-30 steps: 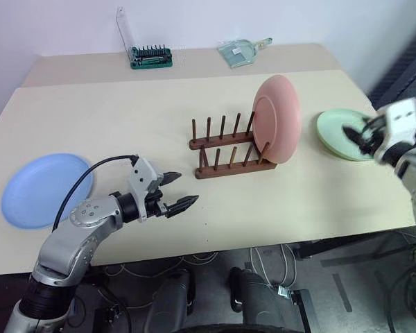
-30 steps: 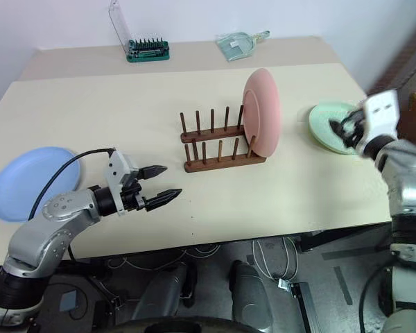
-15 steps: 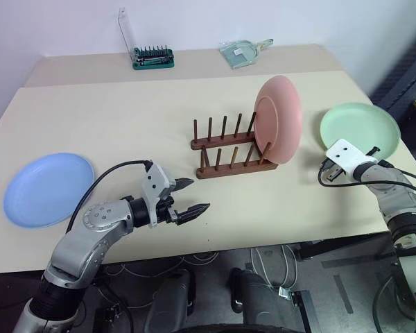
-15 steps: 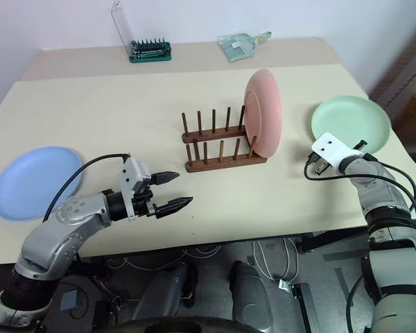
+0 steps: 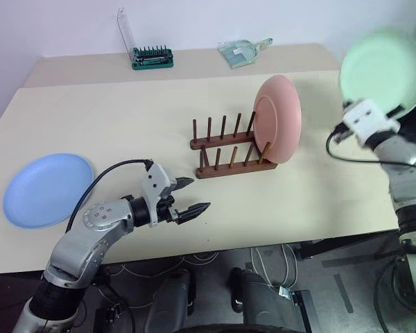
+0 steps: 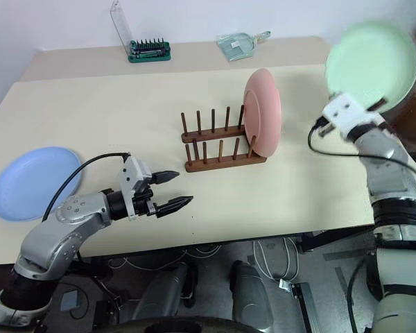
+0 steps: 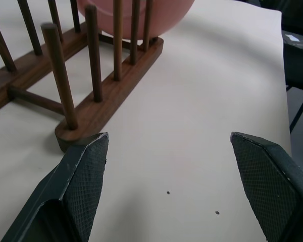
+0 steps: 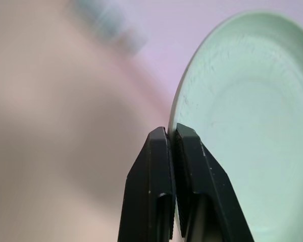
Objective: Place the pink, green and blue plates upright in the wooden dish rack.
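Observation:
The pink plate [image 5: 278, 118] stands upright at the right end of the wooden dish rack [image 5: 225, 148] in the middle of the table. High at the right, the green plate [image 5: 383, 69] is lifted off the table and tipped up, with my right gripper [image 8: 170, 146] shut on its lower rim. The blue plate [image 5: 47, 189] lies flat near the table's left edge. My left gripper [image 5: 191, 196] hovers open just above the table in front of the rack's left end, with nothing between its fingers [image 7: 83, 174].
A green tray of screwdriver bits [image 5: 151, 57] with a clear lid and a clear dustpan-like scoop [image 5: 241, 51] sit at the table's far edge. The table [image 5: 125, 118] has a front edge close below my left arm.
My right gripper closed on the green plate's rim and lifted it off the table, tipping it upright. The left arm moved slightly to the right.

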Motion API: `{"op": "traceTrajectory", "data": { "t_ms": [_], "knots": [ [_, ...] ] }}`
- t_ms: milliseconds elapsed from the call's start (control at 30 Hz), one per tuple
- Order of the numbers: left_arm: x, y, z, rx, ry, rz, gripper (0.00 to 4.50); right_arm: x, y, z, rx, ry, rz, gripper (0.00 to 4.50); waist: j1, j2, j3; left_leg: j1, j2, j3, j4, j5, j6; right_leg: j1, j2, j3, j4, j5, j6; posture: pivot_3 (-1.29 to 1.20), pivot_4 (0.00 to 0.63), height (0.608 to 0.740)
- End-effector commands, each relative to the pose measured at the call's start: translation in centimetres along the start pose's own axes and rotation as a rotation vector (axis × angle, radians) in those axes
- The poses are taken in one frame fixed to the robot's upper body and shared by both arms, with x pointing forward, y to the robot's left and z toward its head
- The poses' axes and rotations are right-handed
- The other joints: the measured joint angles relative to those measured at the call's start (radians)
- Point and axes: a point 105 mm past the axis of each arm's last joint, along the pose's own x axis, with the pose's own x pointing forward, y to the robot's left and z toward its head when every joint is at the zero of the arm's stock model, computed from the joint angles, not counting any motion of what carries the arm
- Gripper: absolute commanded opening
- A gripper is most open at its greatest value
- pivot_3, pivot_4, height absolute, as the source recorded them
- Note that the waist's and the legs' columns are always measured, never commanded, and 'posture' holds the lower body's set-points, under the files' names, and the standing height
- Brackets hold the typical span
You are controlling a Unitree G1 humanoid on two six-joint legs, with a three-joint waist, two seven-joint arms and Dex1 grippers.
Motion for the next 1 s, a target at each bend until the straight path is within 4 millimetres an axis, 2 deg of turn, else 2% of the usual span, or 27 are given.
{"op": "traceTrajectory", "data": {
  "t_ms": [33,100,200,300,400,467,633,767,1000],
  "knots": [
    [0.5,-0.5,0.9,0.022,-0.034,-0.031,4.01,-0.1,-5.3,12.1,0.286,-0.44,-0.078,0.08,-0.005,0.003,0.001,0.0,0.0,0.0,0.0,0.0,0.0,0.0,0.0,0.0,0.0,0.0,0.0,0.0,0.15,0.735],
    [0.6,-0.5,0.9,0.021,-0.035,-0.032,4.01,-1.1,-5.1,15.4,0.492,-0.581,0.026,0.08,-0.003,0.002,0.001,0.0,0.002,-0.001,0.0,0.0,0.0,0.0,0.0,0.001,0.001,0.0,0.0,0.0,0.15,0.735],
    [0.6,-0.6,0.9,0.014,-0.04,-0.03,4.01,-3.8,-2.3,19.5,0.739,-0.735,0.358,0.08,0.008,0.0,0.0,0.0,0.005,-0.002,0.0,0.0,0.0,0.001,0.004,-0.001,0.0,0.0,0.0,0.0,0.15,0.735],
    [0.6,-0.6,0.9,0.01,-0.045,-0.025,4.01,-6.0,0.1,21.3,0.888,-0.779,0.598,0.08,0.006,0.0,0.0,0.0,0.006,-0.003,0.001,-0.001,0.0,0.003,0.001,-0.002,-0.001,0.0,-0.001,0.0,0.15,0.735],
    [0.6,-0.6,0.8,0.008,-0.046,-0.02,4.01,-7.3,1.6,22.1,1.027,-0.788,0.757,0.08,0.002,0.001,0.0,0.0,0.005,-0.002,0.001,-0.001,0.0,0.002,-0.001,-0.001,-0.002,0.0,-0.001,0.0,0.15,0.735],
    [0.5,-0.5,0.7,0.007,-0.047,-0.012,4.01,-7.7,3.2,22.2,1.17,-0.751,0.872,0.08,-0.001,0.001,0.0,0.0,0.006,-0.002,0.0,-0.001,0.0,0.001,-0.001,-0.001,-0.002,0.0,-0.001,0.0,0.15,0.735],
    [0.3,-0.5,0.5,0.002,-0.048,0.0,4.01,-6.1,6.4,19.9,1.325,-0.538,0.883,0.08,0.0,0.001,0.0,-0.001,0.006,-0.001,-0.002,-0.001,0.0,-0.001,-0.001,-0.001,-0.001,0.0,-0.002,0.0,0.15,0.735],
    [0.2,-0.5,0.4,0.002,-0.048,0.004,4.01,-5.8,7.3,19.3,1.466,-0.485,0.886,0.08,0.003,0.001,0.0,-0.002,0.006,0.0,-0.001,-0.001,0.0,-0.001,-0.002,-0.001,-0.002,0.0,-0.003,0.0,0.15,0.735],
    [0.1,-0.4,0.3,0.003,-0.046,0.009,4.01,-5.0,8.7,17.8,1.493,-0.367,0.837,0.08,0.002,0.001,0.0,-0.003,0.006,0.0,-0.001,-0.001,0.0,-0.003,-0.002,-0.001,-0.002,0.0,-0.003,0.0,0.15,0.735]
  ]
}}
